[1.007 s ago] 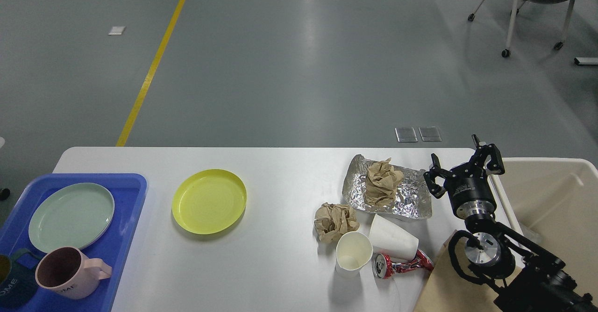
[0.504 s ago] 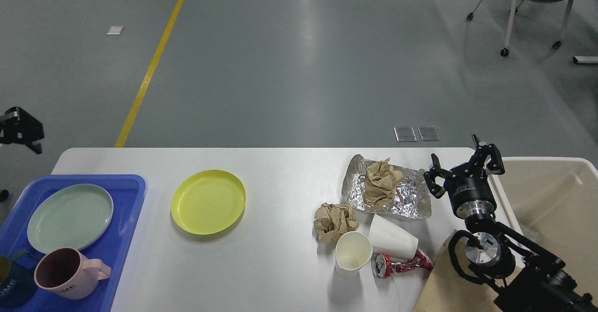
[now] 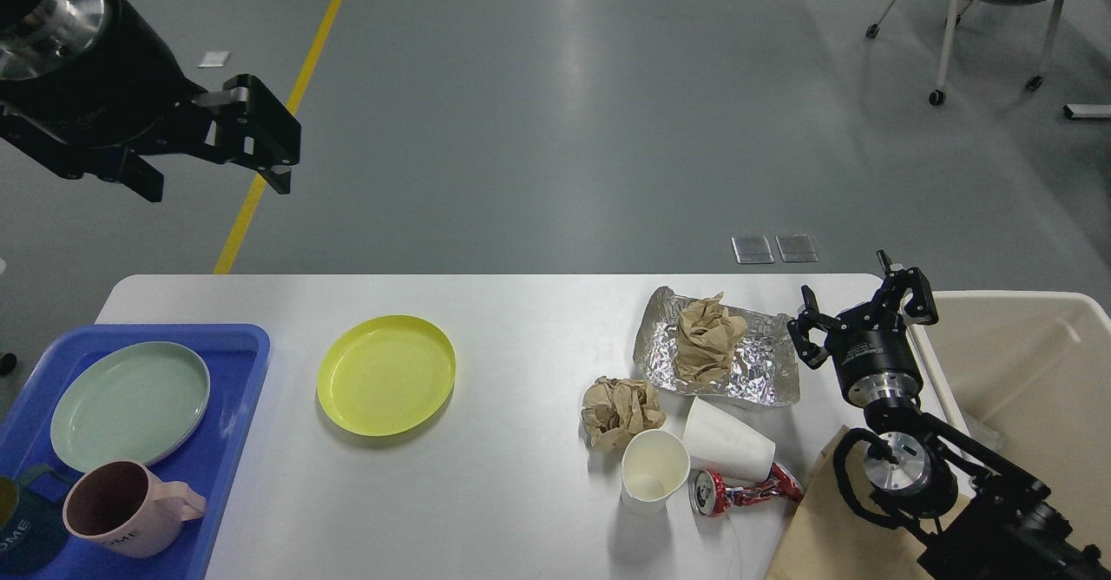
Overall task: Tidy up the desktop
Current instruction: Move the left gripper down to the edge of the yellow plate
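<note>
White matte bench (image 3: 521, 319), rigid and fixed, not for lifting; lay below both grippers. Left gripper (image 3: 221, 150): fingers spread, empty, high above yellow plate (image 3: 386, 374). Right gripper (image 3: 859, 315): fingers spread, empty, just beside light, crushable foil tray (image 3: 764, 372); take by rim.

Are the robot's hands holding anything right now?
No. The left gripper hangs open high above the desktop, and the right gripper is open beside the foil tray, both empty.

You are seeing a tray (image 3: 247, 363) sitting left on the desktop (image 3: 521, 476), a plate (image 3: 386, 375) beside it, litter lying right.
</note>
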You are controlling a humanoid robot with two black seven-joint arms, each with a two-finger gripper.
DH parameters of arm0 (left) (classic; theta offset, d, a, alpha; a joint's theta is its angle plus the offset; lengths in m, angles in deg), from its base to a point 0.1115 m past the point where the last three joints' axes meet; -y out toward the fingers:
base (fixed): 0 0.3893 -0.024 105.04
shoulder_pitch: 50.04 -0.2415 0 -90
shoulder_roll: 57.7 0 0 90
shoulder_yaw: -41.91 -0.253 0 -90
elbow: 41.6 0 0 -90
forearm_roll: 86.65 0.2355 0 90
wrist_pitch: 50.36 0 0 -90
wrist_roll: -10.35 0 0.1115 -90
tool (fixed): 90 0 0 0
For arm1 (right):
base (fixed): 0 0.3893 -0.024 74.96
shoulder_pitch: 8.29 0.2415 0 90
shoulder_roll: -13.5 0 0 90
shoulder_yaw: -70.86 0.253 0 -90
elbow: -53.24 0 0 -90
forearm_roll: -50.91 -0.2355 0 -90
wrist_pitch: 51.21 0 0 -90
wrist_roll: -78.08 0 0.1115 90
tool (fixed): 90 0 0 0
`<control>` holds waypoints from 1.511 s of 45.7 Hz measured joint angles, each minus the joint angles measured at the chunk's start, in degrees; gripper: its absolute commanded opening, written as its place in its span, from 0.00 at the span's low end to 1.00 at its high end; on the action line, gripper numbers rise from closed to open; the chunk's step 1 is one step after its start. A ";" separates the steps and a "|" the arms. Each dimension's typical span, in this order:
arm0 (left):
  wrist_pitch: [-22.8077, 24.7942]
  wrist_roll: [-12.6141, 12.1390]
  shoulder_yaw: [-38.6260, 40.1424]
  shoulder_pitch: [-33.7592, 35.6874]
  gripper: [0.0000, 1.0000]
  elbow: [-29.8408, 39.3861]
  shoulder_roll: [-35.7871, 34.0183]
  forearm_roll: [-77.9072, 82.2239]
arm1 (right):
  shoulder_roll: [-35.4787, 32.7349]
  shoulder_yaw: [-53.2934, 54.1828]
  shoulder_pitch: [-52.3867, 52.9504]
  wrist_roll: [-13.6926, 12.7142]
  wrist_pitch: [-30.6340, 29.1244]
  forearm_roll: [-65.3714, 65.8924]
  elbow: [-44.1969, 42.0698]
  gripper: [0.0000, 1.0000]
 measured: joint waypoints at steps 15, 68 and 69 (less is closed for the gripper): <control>5.44 1.58 0.56 0.25 0.96 1.18 0.55 -2.23 | 0.00 0.00 0.00 0.00 0.00 0.00 0.00 1.00; -16.59 1.00 5.67 -48.81 0.89 -13.41 1.15 -15.66 | -0.01 0.00 0.00 0.00 0.00 0.00 0.04 1.00; -17.50 1.02 5.67 -50.24 0.89 -13.97 0.65 -16.95 | -0.01 0.00 0.00 0.00 0.00 0.00 0.04 1.00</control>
